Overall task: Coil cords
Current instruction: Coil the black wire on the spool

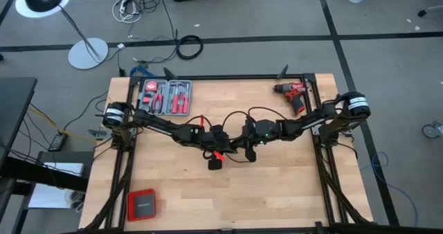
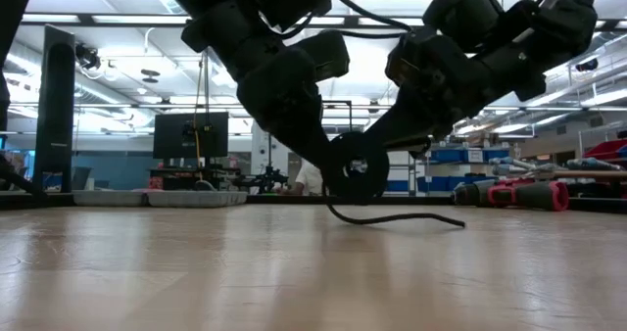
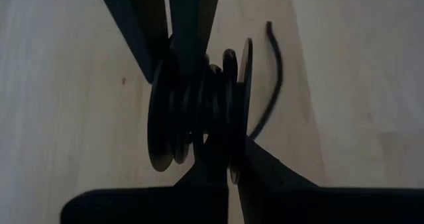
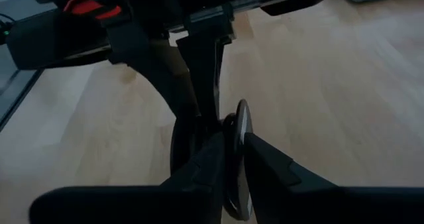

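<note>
- Both dark arms reach in over the middle of the pale wooden table (image 1: 277,185) and meet there, the left gripper (image 1: 220,151) and the right gripper (image 1: 242,149) just beside each other.
- Between them, lifted just clear of the wood, sits a round black spool (image 2: 355,166) with flat disc sides, and the thin black flexible cord (image 2: 392,218) is wound around its core in several turns.
- From the left wrist view the coils sit stacked side by side between the discs, and the left gripper's dark fingers (image 3: 218,164) are pressed tight together against the spool, clamped on it.
- The right gripper's fingers (image 4: 265,161) straddle the edge of one disc with a narrow gap between them; they look closed around that rim, gripping the spool from the other side.
- A loose tail of the cord drops from the spool and trails along the tabletop toward the right arm's side, its end lying flat on the wood.
- A red and black power drill (image 1: 294,95) lies near the far right corner of the table, well apart from the grippers.
- A grey tray of red-handled pliers and cutters (image 1: 165,97) sits at the far left.
- A flat red and black box (image 1: 141,204) rests near the front left corner.
</note>
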Controlling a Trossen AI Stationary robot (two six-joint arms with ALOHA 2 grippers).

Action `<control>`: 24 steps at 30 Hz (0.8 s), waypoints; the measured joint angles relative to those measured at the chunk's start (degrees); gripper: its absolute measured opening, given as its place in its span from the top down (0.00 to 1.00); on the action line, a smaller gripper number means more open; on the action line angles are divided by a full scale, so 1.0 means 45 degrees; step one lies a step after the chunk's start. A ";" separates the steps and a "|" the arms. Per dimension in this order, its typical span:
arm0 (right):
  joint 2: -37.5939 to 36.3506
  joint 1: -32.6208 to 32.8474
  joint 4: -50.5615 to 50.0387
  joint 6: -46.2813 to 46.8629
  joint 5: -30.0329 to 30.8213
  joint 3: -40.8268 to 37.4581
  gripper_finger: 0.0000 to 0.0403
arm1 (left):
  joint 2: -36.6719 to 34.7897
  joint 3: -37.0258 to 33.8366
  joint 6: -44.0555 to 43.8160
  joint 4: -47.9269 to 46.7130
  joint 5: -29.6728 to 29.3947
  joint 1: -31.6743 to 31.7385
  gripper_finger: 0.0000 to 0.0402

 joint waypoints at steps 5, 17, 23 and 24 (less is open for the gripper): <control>0.0182 -0.0005 0.0004 0.0055 0.0024 0.0005 0.93 | 0.0010 0.0051 0.0004 -0.0240 -0.0185 0.0002 0.98; 0.0191 0.0154 -0.0134 0.0055 0.0213 0.0005 0.99 | 0.0010 0.0036 -0.0217 -0.0283 -0.0357 -0.0005 0.96; 0.0240 0.0220 -0.0346 0.0180 0.0149 -0.0024 1.00 | -0.0037 0.0312 -0.0321 -0.0860 -0.0219 0.0008 0.78; 0.0240 0.0228 -0.0354 0.0196 0.0132 -0.0024 1.00 | -0.0052 0.0529 -0.0300 -0.1344 -0.0224 0.0009 0.75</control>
